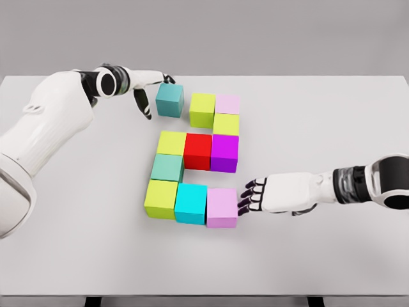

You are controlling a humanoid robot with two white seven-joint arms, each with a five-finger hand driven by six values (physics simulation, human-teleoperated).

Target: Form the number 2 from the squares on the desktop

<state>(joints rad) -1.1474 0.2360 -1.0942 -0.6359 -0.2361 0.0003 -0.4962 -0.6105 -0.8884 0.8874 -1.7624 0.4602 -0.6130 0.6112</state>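
Observation:
Coloured cubes lie on the white table (332,115). A teal cube (169,100) stands apart at the upper left, with my left hand (153,91) around its left side, thumb and fingers spread against it. To its right sit a lime cube (202,109), a pale pink cube (227,103) and a yellow-green cube (225,124). Below run a yellow-green cube (171,142), a red cube (198,151) and a purple cube (224,152). A sea-green cube (167,167), a lime cube (161,198), a cyan cube (191,203) and a pink cube (222,207) finish the shape. My right hand (250,197) touches the pink cube's right side, fingers extended.
Bare table surface stretches to the right of the cubes and along the front. The table's front edge (204,295) runs near the bottom of the view.

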